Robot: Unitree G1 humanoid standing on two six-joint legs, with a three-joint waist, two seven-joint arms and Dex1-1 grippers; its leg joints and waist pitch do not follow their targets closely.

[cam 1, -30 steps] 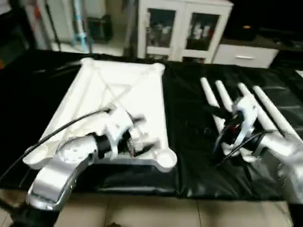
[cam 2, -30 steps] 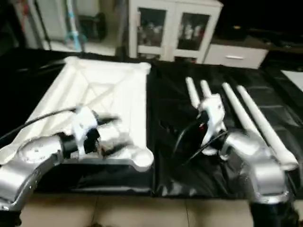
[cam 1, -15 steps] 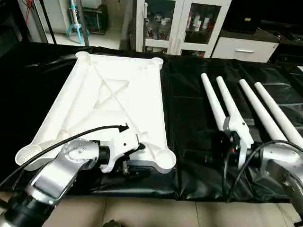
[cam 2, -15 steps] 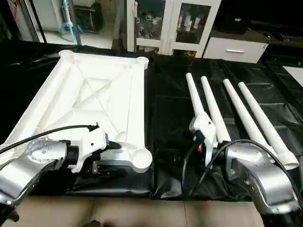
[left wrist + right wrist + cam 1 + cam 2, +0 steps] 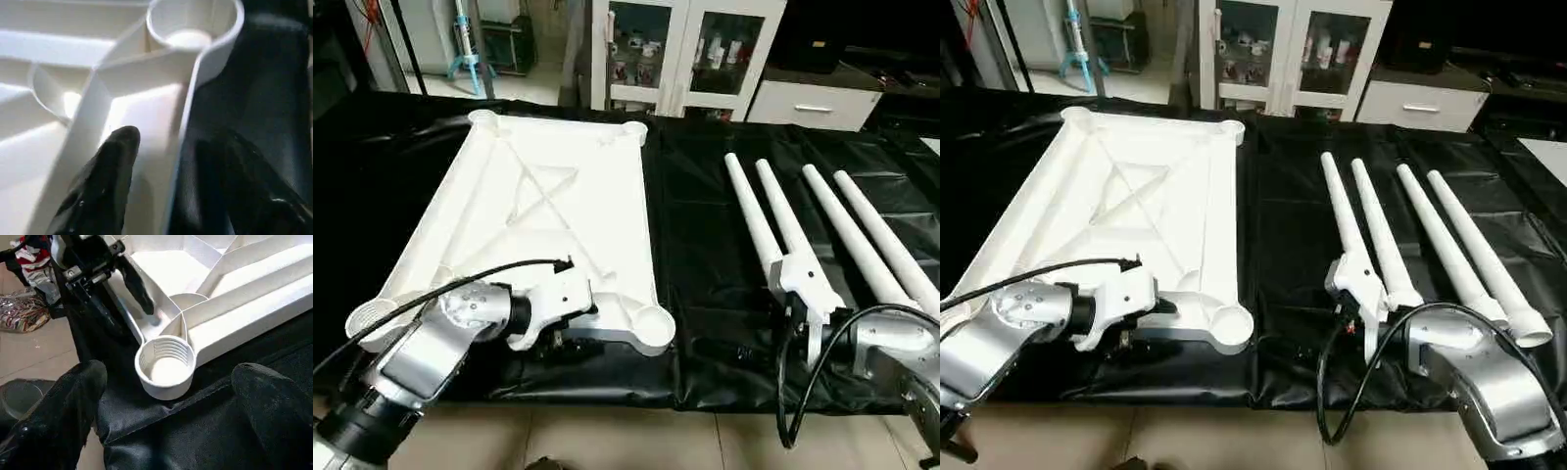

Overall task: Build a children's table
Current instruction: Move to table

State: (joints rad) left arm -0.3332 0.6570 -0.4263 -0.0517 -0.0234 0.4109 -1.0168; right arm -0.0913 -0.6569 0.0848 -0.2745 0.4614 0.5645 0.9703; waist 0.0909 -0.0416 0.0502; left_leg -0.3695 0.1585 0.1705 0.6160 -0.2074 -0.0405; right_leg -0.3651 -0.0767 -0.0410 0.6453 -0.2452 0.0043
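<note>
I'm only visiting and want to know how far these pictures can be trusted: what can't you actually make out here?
- Left pincer, head views: its fingers sit behind its own white wrist housing at the table top near edge.
- Left wrist view: whether either finger touches the rim is unclear; one lies over the ribbed underside, one outside.
- Four legs, head views: the right arm covers some near ends.
- Right pincer, head views: fingers hard to make out against the black cloth.
- Cabinet: contents too small.
</note>
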